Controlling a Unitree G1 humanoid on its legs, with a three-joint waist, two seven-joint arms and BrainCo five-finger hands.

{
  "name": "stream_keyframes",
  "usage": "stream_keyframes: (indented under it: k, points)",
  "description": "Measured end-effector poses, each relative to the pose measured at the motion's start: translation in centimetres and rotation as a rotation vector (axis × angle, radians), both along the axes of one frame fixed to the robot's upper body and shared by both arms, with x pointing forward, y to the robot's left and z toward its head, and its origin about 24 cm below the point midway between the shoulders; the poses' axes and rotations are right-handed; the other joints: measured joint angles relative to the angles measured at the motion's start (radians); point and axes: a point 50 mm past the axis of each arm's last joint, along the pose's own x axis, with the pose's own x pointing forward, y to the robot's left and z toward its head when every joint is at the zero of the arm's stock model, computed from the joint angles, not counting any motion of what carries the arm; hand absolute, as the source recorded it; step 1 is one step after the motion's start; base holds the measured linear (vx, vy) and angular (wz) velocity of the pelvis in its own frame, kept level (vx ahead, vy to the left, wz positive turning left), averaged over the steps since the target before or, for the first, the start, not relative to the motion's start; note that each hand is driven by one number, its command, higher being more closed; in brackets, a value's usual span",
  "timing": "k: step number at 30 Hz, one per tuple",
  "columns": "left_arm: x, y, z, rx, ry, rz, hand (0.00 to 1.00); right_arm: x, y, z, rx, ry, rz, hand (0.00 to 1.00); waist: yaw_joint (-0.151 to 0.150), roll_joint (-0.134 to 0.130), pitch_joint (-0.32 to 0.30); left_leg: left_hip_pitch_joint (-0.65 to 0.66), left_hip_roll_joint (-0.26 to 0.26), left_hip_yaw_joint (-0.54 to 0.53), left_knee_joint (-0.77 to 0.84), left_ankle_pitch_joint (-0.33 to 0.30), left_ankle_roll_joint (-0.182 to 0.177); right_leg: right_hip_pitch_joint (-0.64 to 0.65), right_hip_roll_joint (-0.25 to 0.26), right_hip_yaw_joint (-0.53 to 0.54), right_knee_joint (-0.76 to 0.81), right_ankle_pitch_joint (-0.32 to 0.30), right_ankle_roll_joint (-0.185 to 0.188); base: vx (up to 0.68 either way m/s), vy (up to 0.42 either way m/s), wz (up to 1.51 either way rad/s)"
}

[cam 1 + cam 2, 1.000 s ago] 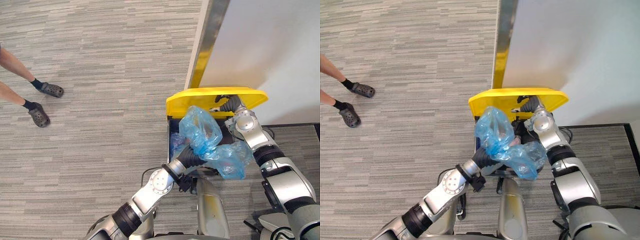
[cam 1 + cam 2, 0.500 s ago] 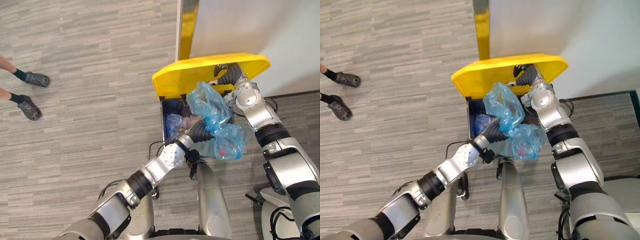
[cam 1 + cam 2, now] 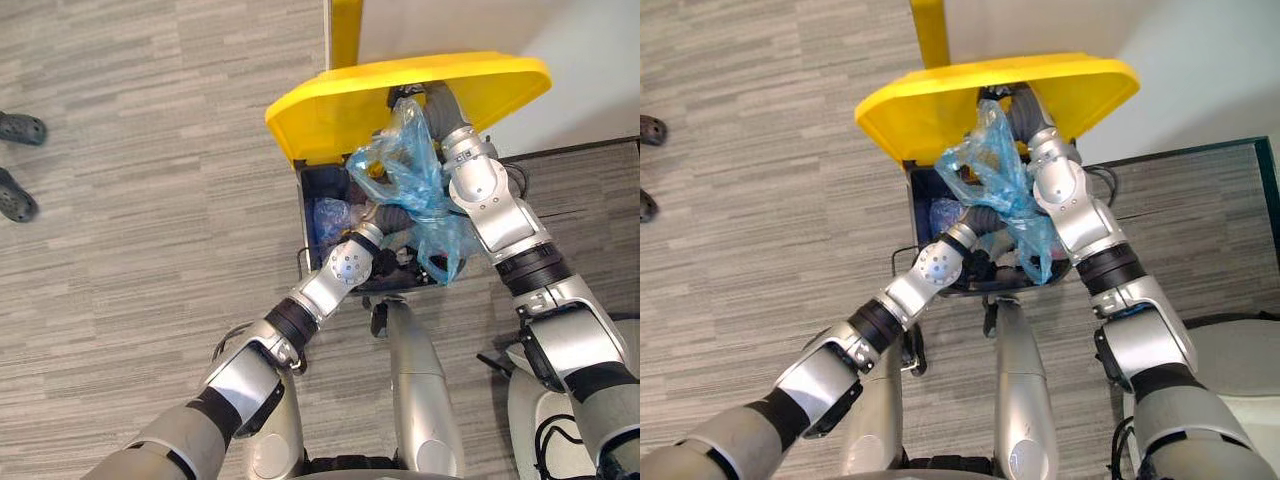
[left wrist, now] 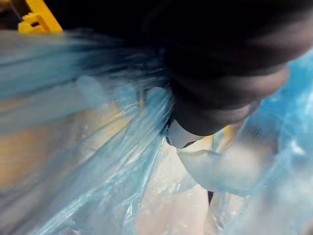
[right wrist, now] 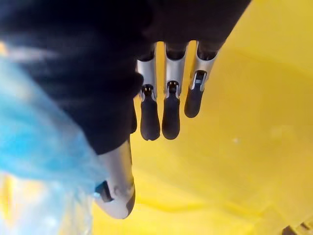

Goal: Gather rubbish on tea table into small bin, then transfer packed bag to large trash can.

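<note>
Standing at 12 o'clock in the head views, a dark trash can (image 3: 307, 232) has its yellow lid (image 3: 330, 110) tipped up and open. The right hand (image 5: 169, 105) is under that lid, with fingers straight and slightly spread, holding nothing. They lie close to the yellow underside, but contact cannot be confirmed.

The blue bag (image 3: 412, 170) sits at the mouth of the can, crumpled between the two forearms. Its upper part rises to the lid's edge at 12 o'clock. Its lower part hangs towards the can's near rim at 5 o'clock, against the right forearm.

The left hand (image 4: 220, 83) is pushed into the bag from 7 o'clock and wrapped in blue film. It grips the bag.

Pale blue plastic (image 3: 330, 218) lies inside the can on its 9 o'clock side. A person's shoes (image 3: 18, 128) show at 9 o'clock on the grey striped carpet (image 3: 150, 250), well apart from the can. A white wall (image 3: 500, 30) stands at 1 o'clock behind the lid.
</note>
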Motion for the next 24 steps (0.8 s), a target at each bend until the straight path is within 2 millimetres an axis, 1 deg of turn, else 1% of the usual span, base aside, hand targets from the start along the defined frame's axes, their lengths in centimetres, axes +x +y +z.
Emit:
stream_keyframes:
  k: [5,8,11,14,19,24]
  points:
    - [1.6,2.3,0.1,0.026,0.014,0.104,1.00,-1.2,1.5,0.9,-0.019,-0.067,0.072,0.00,0.001,-0.004,0.002,-0.050,0.016,0.010,0.035,-0.009,-0.004,-0.064,0.009,0.007,0.028,0.000,-0.005,0.00,-0.025,-0.09]
    - [2.2,3.5,0.0,0.020,0.025,0.163,1.00,-1.3,1.6,1.0,-0.091,-0.126,0.025,0.00,-0.001,-0.013,0.007,-0.056,0.021,0.017,0.040,-0.010,-0.005,-0.077,0.012,0.009,0.036,0.000,-0.007,0.01,-0.022,-0.06]
    - [2.3,3.7,0.0,0.014,0.027,0.177,1.00,-1.4,1.6,1.2,-0.148,-0.190,-0.033,0.00,0.001,-0.013,0.007,-0.057,0.024,0.017,0.047,-0.013,-0.006,-0.077,0.013,0.009,0.039,-0.002,-0.012,0.00,-0.002,-0.01]
    - [2.3,3.8,0.0,0.011,0.018,0.197,1.00,-1.5,1.7,1.3,-0.242,-0.263,-0.108,0.00,0.001,-0.013,0.007,-0.060,0.030,0.019,0.058,-0.020,-0.004,-0.077,0.016,0.009,0.041,-0.002,-0.013,-0.01,-0.002,-0.03]
    - [2.5,4.5,-0.6,0.003,0.032,0.241,1.00,-1.7,2.0,1.5,-0.352,-0.349,-0.190,0.00,0.001,-0.013,0.007,-0.057,0.030,0.024,0.055,-0.021,-0.002,-0.077,0.016,0.012,0.041,-0.002,-0.013,0.00,0.000,0.00]
    - [2.4,4.9,-1.4,-0.004,0.059,0.262,1.00,-1.7,2.2,1.4,-0.362,-0.363,-0.213,0.00,-0.002,-0.014,0.007,-0.052,0.030,0.030,0.052,-0.021,-0.002,-0.077,0.016,0.016,0.041,-0.002,-0.013,0.00,0.000,0.00]
